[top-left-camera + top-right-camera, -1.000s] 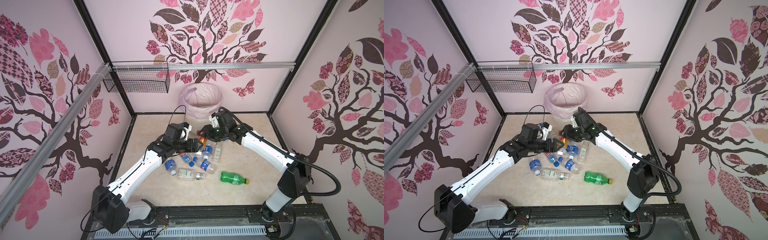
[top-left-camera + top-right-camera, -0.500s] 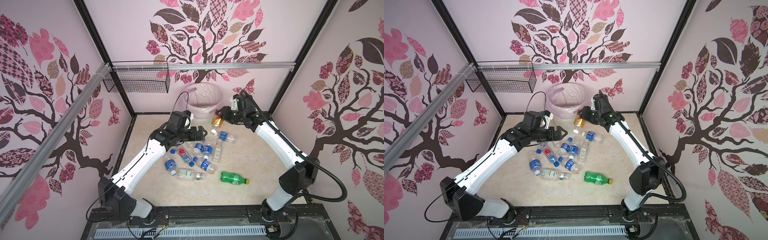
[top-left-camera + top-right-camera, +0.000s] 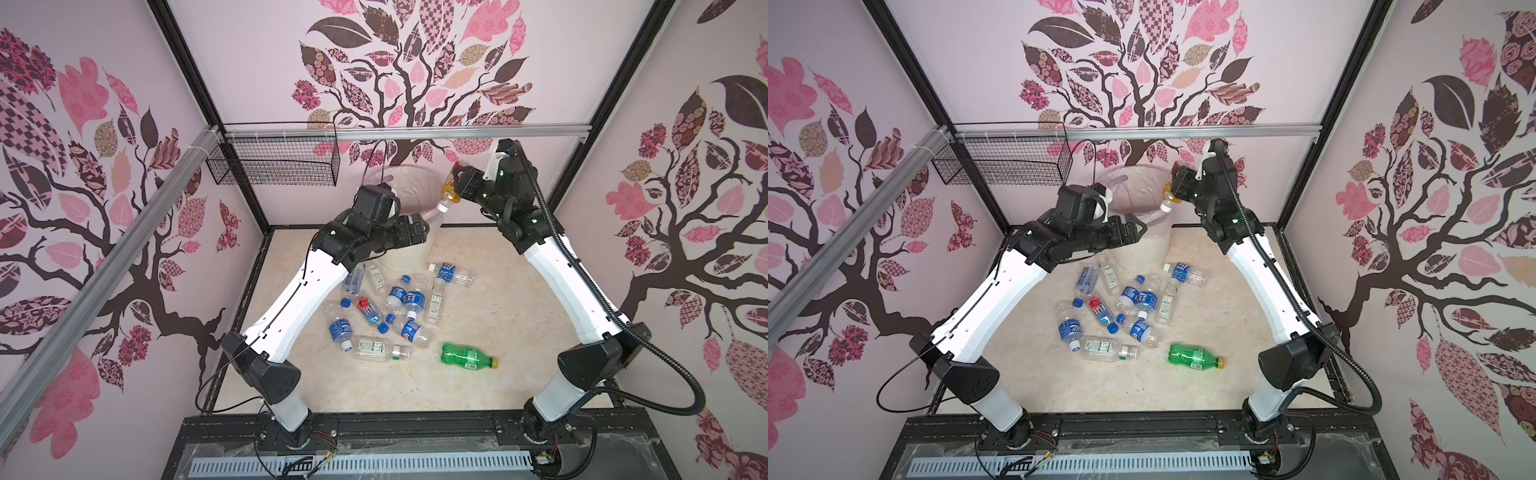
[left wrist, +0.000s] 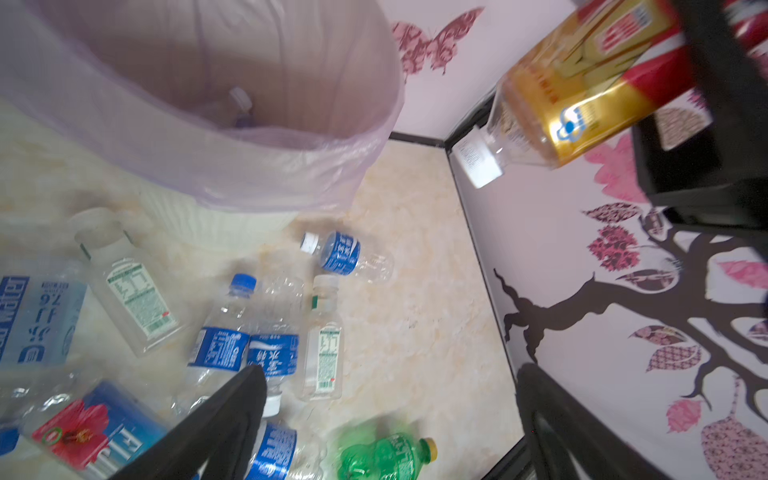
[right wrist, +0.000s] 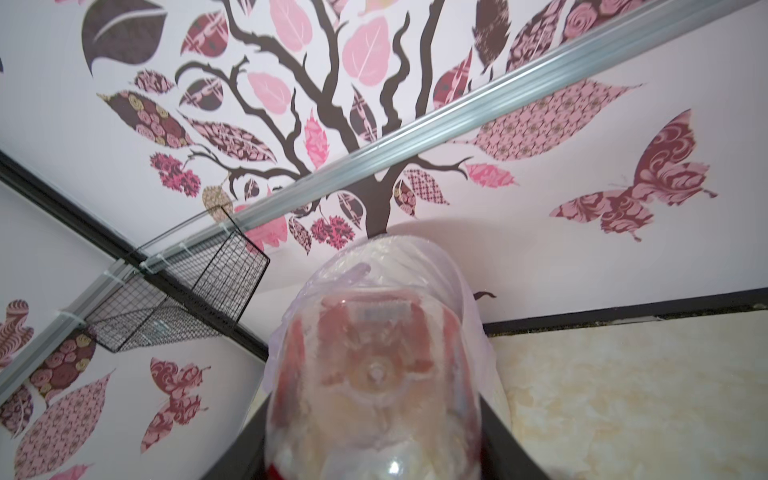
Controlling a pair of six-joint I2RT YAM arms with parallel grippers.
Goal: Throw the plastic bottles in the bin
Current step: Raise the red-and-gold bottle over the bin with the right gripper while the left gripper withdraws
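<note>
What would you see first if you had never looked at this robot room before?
First, the right end effector holding a gold-and-red labelled bottle cap-down, high up by the rim of the bin. Next, the heap of bottles lying on the floor in front of the bin, with one green bottle off by itself. Big pink tree pictures cover the walls.

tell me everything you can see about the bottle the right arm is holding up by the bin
The gold-labelled bottle is clear plastic with a gold and red wrap label and a white screw cap. The right end effector is shut on its base end and holds it in the air, tilted cap-down, at the bagged rim of the bin. Nothing else touches it. Whether the cap is already over the opening is hard to tell.
</note>
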